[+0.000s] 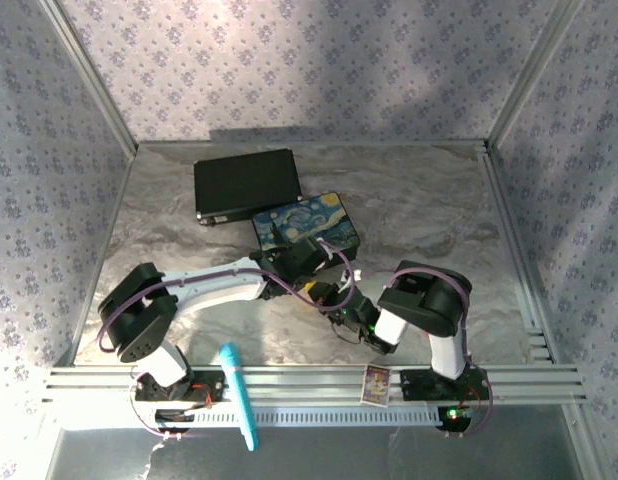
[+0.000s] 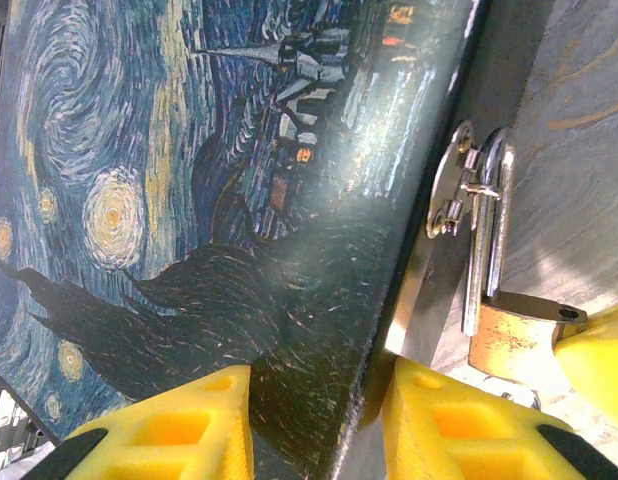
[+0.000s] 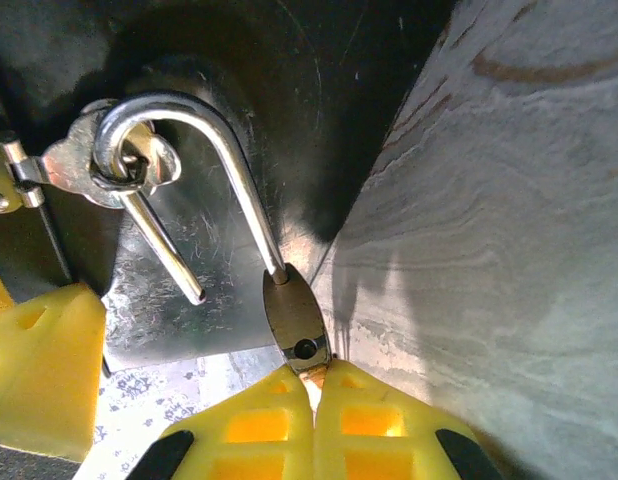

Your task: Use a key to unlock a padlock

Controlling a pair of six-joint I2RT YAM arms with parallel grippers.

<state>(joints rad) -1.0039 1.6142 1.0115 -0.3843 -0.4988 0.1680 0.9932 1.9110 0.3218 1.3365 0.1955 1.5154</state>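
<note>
the padlock [image 3: 297,325] hangs on the hasp [image 3: 79,165] of the box [image 1: 309,225], the flat case [image 1: 246,183] behind it.

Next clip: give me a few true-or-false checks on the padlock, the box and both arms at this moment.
1. One end of the padlock's shackle is free of the body. True.
2. The shackle hangs clear of the hasp. False: it is hooked through the hasp's ring.
3. The right gripper has its jaws wide apart. False: they are shut, right at the padlock's body.
4. An edge of the painted box runs between the left gripper's fingers. True.
</note>
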